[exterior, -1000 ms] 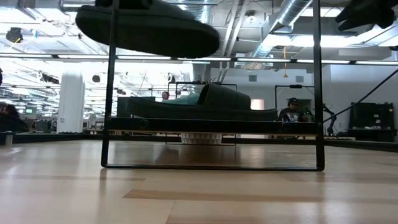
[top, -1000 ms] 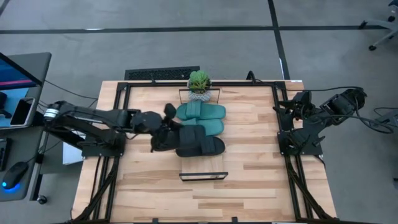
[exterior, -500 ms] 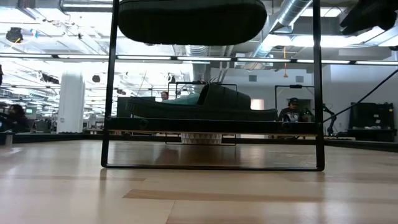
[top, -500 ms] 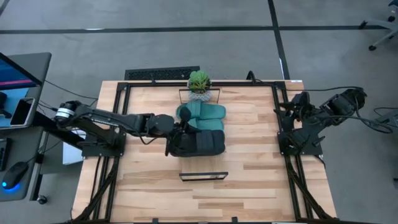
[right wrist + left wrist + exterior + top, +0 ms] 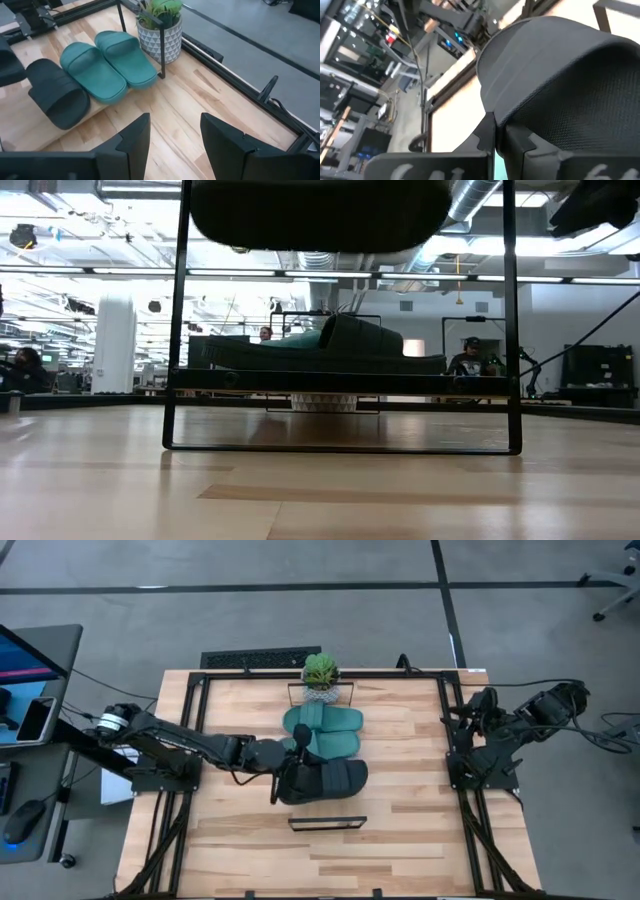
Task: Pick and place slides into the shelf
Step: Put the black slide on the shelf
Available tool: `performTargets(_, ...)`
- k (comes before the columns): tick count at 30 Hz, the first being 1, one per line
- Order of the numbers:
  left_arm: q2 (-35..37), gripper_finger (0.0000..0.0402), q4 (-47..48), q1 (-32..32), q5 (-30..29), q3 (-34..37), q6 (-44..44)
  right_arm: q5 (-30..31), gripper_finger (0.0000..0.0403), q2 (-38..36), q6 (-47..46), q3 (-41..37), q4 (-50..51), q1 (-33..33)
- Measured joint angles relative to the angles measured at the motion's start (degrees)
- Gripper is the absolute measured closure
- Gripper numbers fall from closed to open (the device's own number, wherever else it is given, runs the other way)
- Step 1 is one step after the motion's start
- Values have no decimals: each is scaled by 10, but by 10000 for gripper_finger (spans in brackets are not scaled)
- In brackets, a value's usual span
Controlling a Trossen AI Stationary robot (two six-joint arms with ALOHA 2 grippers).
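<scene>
High view: left claw (image 5: 283,772) reaching out over the middle of the worktop (image 5: 400,810), pinching the strap edge of a black slide (image 5: 325,781) that extends from the claw toward the right arm's side. Held above the shelf (image 5: 327,823), just beside the two green slides (image 5: 325,730), which lie side by side near the potted plant (image 5: 320,675). Right claw (image 5: 487,705) waiting at the worktop's right edge, well apart from the slides.

Low view: held black slide (image 5: 318,215) hanging above, sole turned down, between the black posts of the shelf frame (image 5: 180,320).

Left wrist view: claw fingers (image 5: 490,137) pressed together on the slide's edge (image 5: 560,90).

Right wrist view: right claw (image 5: 175,137) spread, holding nothing; second black slide (image 5: 57,92) lying on the shelf board, touching the nearer green slide (image 5: 92,72).
</scene>
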State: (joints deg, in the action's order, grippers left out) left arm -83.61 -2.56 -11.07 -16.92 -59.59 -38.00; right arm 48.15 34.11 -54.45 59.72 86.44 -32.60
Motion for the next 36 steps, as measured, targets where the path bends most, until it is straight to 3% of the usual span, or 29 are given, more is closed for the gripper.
performTargets(14,-67,401,-42,-25,2,0,36,-6,237,0,9,0,-1,0)
performTargets(36,-75,401,-6,-31,22,0,73,-19,237,0,9,0,-3,0)
